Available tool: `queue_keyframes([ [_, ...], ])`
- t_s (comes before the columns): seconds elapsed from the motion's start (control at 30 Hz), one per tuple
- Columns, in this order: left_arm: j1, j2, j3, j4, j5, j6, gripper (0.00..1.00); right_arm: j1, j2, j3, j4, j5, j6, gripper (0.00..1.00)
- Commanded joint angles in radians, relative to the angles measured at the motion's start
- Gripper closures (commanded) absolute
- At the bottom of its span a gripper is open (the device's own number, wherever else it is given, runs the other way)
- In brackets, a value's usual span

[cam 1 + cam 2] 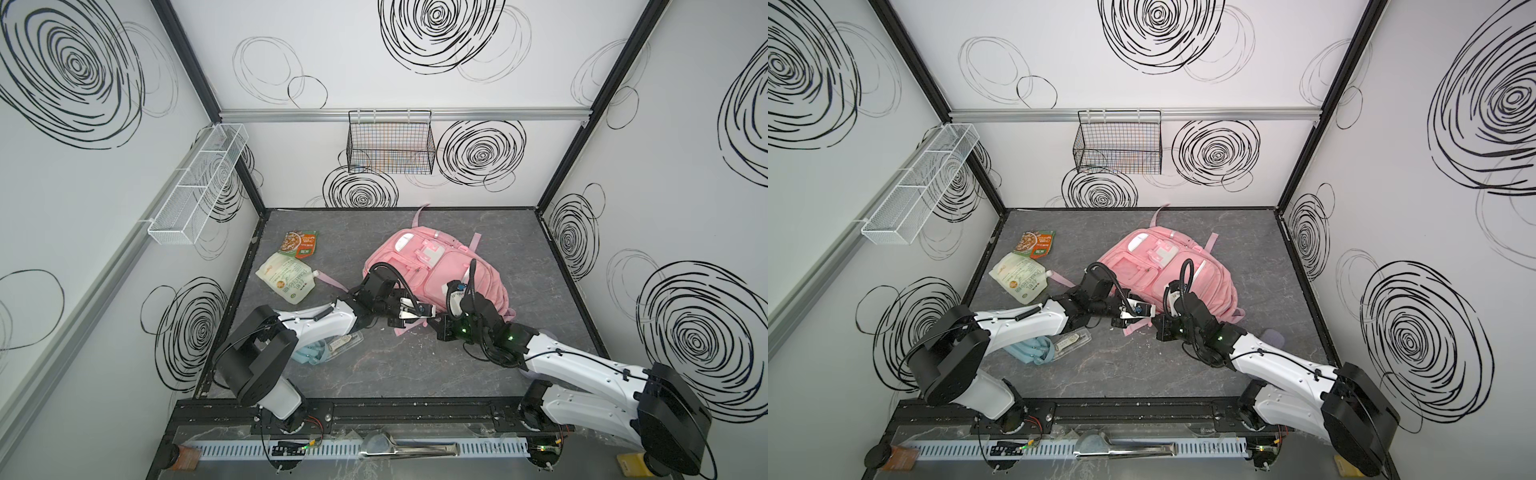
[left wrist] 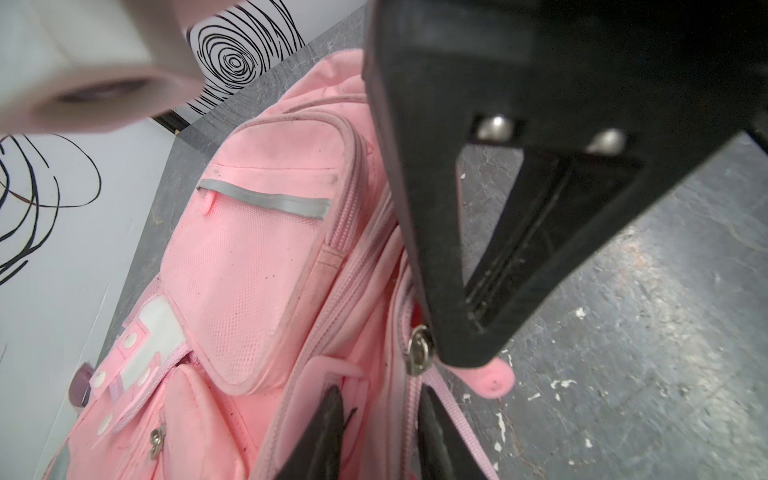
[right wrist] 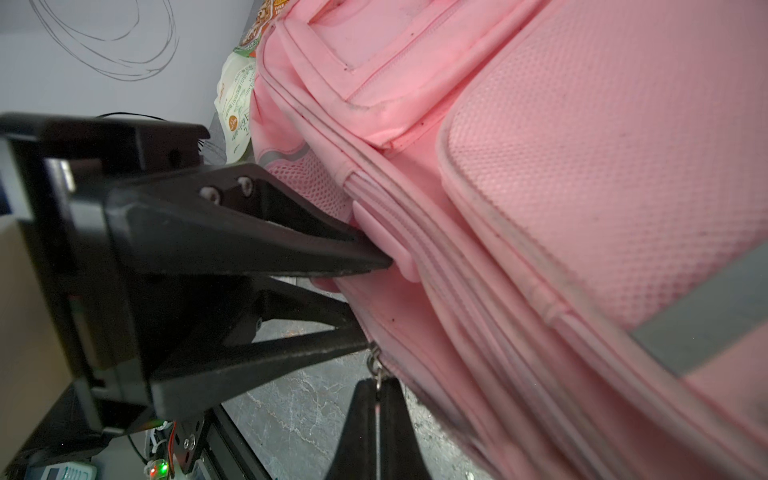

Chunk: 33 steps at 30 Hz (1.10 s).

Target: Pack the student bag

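The student bag [image 1: 449, 266] [image 1: 1183, 270], a pink backpack, lies front side up in the middle of the table. Both grippers meet at its near edge. My right gripper [image 3: 379, 384] [image 1: 435, 325] is shut on the metal zipper pull [image 3: 377, 365] [image 2: 419, 349], and a pink tab [image 2: 494, 378] sticks out past it. My left gripper [image 2: 382, 432] [image 1: 413, 318] straddles the bag's zipper edge right beside it. One of its fingers [image 3: 291, 245] lies on the front side and one on the back, with pink fabric filling the gap between them.
Two food pouches lie at the back left: an orange-green one [image 1: 301, 243] and a white spouted one [image 1: 286, 280]. A light blue item with a clear case [image 1: 328, 347] sits under the left arm. A black wire basket [image 1: 390, 143] and a white one [image 1: 199, 183] hang on the walls.
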Motion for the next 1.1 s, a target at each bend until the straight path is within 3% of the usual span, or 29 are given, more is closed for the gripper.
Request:
queue_keyframes([
  [0.0, -0.002, 0.025, 0.005, 0.068, -0.054, 0.005, 0.65, 0.008, -0.069, 0.007, 0.089, -0.068, -0.016, 1.00],
  [0.1, -0.013, 0.025, 0.007, 0.043, -0.034, 0.023, 0.66, 0.003, -0.091, -0.005, 0.103, -0.077, -0.015, 1.00],
  [0.3, -0.036, 0.043, 0.012, 0.015, -0.046, 0.038, 0.77, 0.000, -0.145, -0.041, 0.165, -0.064, -0.003, 1.00],
  [0.5, -0.047, 0.054, 0.019, 0.043, -0.038, -0.010, 1.00, -0.003, -0.162, -0.059, 0.193, -0.041, 0.006, 1.00],
  [0.7, -0.030, 0.029, 0.041, 0.138, 0.118, -0.259, 1.00, -0.004, -0.140, -0.112, 0.273, 0.061, 0.022, 0.99],
  [0.8, -0.027, 0.021, 0.037, 0.190, 0.200, -0.387, 1.00, -0.002, -0.139, -0.134, 0.336, 0.107, 0.026, 0.94],
  [1.07, -0.022, 0.010, 0.003, 0.355, 0.313, -0.631, 1.00, -0.003, -0.125, -0.170, 0.465, 0.225, 0.018, 0.88],
])
